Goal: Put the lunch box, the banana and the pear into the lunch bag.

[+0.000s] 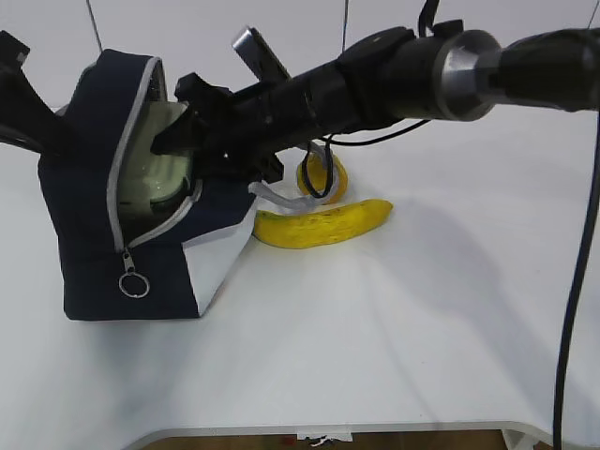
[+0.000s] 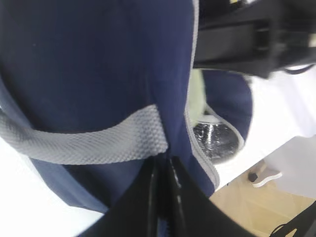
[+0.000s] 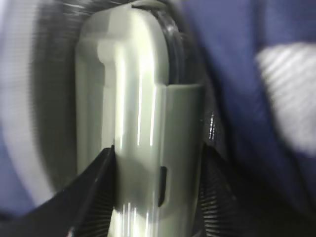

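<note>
Lunch box [image 3: 143, 123] clamped edge-on in right end effector [image 3: 153, 197] per wrist view, exterior adds banana [image 1: 323, 225], pear [image 1: 323, 176] at lunch bag's [image 1: 89, 244] 3 o'clock, left end effector [image 2: 163, 197] pressed together, pinching bag fabric.

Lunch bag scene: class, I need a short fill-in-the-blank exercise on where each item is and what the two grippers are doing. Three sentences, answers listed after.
1. The right gripper is pushing the ____ into the open lunch bag.
2. The banana lies on the table, and just behind it sits the ____.
3. The left gripper is pinching the bag's navy ____ just below the grey webbing handle.

Missing words: lunch box; pear; fabric
</note>
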